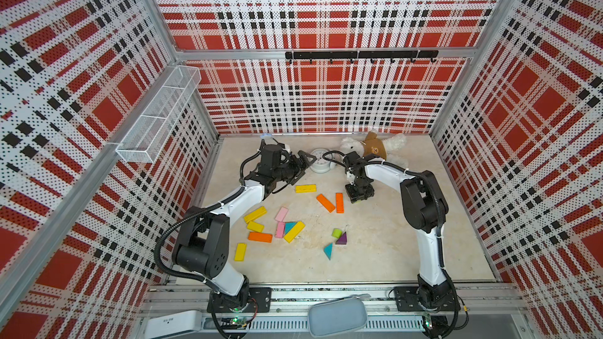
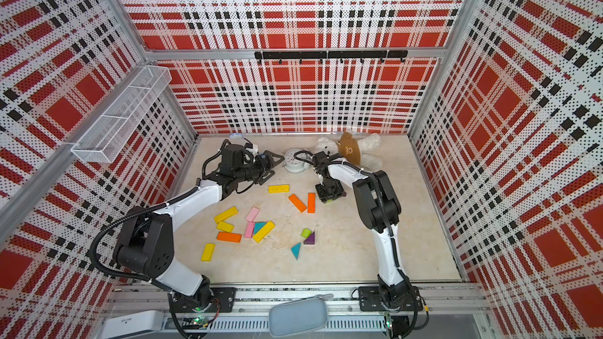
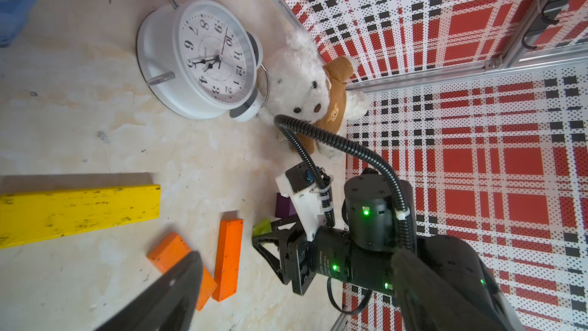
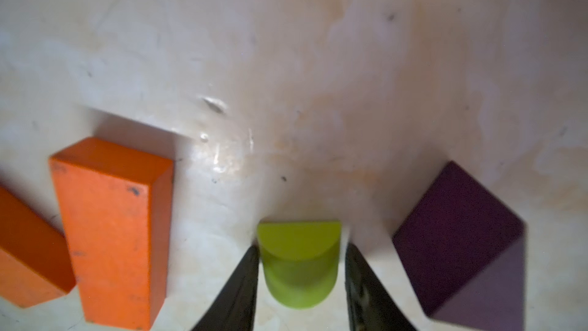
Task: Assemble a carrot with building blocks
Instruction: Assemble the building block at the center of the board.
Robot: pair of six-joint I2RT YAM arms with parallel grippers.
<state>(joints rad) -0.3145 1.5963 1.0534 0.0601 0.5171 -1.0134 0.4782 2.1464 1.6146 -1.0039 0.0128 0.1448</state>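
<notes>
My right gripper (image 4: 300, 249) points down at the table just right of two orange bars (image 1: 325, 203) (image 1: 339, 202). It is closing on a lime-green rounded stub (image 4: 299, 262), one finger on each side. A purple triangle (image 4: 461, 240) lies right beside it. A yellow bar (image 1: 305, 188) lies to the left of the orange pair. My left gripper (image 1: 305, 164) hangs open and empty above the table near the clock. More building blocks lie nearer the front: yellow bars (image 1: 254, 214), pink bars (image 1: 281, 214), an orange bar (image 1: 260, 237), teal triangles (image 1: 328, 251), another lime stub (image 1: 336, 232).
A white alarm clock (image 1: 319, 160) lies at the back between the two grippers. A teddy bear (image 1: 375, 148) lies against the back wall behind the right arm. A wire basket (image 1: 156, 119) hangs on the left wall.
</notes>
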